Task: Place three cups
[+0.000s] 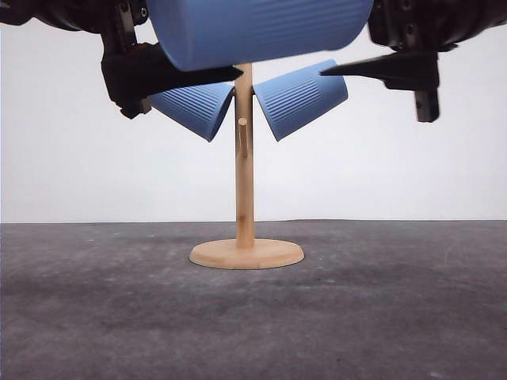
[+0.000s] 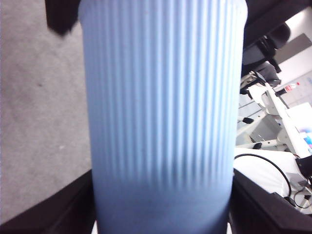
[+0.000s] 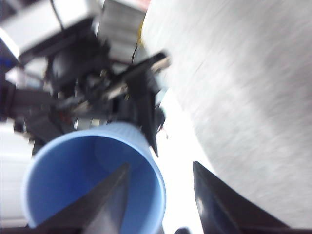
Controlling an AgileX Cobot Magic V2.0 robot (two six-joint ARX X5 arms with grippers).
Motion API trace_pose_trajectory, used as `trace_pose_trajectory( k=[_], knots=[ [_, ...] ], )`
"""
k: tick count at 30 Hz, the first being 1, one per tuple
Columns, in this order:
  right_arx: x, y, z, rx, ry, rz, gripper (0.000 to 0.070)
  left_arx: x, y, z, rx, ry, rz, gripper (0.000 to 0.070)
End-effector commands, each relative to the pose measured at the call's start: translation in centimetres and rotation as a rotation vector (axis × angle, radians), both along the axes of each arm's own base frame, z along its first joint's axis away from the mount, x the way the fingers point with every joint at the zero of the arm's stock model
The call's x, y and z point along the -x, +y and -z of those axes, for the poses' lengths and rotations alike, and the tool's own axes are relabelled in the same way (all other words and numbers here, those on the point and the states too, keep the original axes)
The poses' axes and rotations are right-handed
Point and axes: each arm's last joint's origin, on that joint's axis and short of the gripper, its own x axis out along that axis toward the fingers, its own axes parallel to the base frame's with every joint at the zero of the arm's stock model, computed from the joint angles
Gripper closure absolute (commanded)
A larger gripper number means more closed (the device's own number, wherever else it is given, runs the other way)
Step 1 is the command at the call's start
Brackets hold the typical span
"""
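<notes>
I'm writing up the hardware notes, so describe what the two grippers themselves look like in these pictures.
Both are matt black. In the front view the left gripper shows a chunky, blocky body tapering to a long thin finger; the right gripper has a similar slim pointed finger with a small rectangular block hanging beneath. In the right wrist view its fingers are flat, dark wedges. Some screw heads on them can be made out.

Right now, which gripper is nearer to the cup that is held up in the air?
The left. The left gripper is shut on the raised cup, its fingers against the cup's sides. The right gripper is open at the cup's mouth, one finger reaching inside.
</notes>
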Motion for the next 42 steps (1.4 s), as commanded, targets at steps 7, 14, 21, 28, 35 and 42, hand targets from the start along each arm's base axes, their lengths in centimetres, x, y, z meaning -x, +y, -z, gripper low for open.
trace_pose_trajectory(
  k=[7,14,21,28,35,42],
  knots=[
    [-1.4,-2.8,-0.3,-0.013,-0.045,0.099,0.0443,-0.7,-0.2,0.0,-0.145,0.091,-0.182,0.0318],
    [-2.0,-5.9,0.0,0.114,-0.076,0.23,0.0443,-1.4,-0.3,-1.0,-0.236,0.21,-0.399,0.0317],
    [-2.3,-7.0,0.6,0.376,-0.107,0.32,0.0444,-2.6,-0.6,-4.5,-0.234,0.256,-0.638,0.0317],
    [-2.4,-7.0,0.6,0.374,-0.123,0.323,0.0443,-3.8,0.5,-6.1,-0.192,0.389,-0.772,0.0317],
    [-2.6,-6.9,0.5,0.369,-0.143,0.327,0.0443,-4.8,1.4,-5.1,-0.194,0.563,-0.735,0.0316],
    [-2.6,-6.9,0.5,0.368,-0.147,0.327,0.0443,-5.9,0.9,-3.9,-0.212,0.615,-0.745,0.0316]
  ],
)
